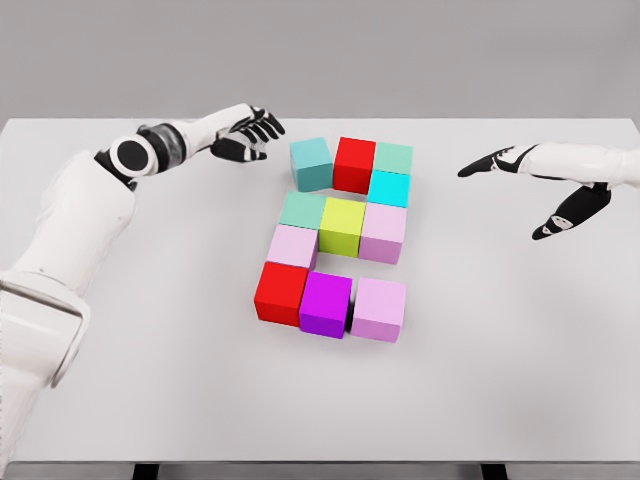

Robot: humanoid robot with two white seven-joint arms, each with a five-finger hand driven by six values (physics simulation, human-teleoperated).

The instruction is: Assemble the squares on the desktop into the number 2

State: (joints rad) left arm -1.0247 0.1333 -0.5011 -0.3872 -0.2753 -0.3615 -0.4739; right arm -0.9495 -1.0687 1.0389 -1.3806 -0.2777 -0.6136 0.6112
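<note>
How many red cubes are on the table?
2. One red cube sits in the middle of the top row; the other red cube is at the left end of the bottom row. None seems hidden.

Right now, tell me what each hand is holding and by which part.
Nothing is held. The left hand and the right hand are both open, hovering apart from the blocks.

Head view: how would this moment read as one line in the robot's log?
blocks: grouped in 2 shape | left hand: open, beside top row | right hand: open, off to the side | holding: nothing
</note>
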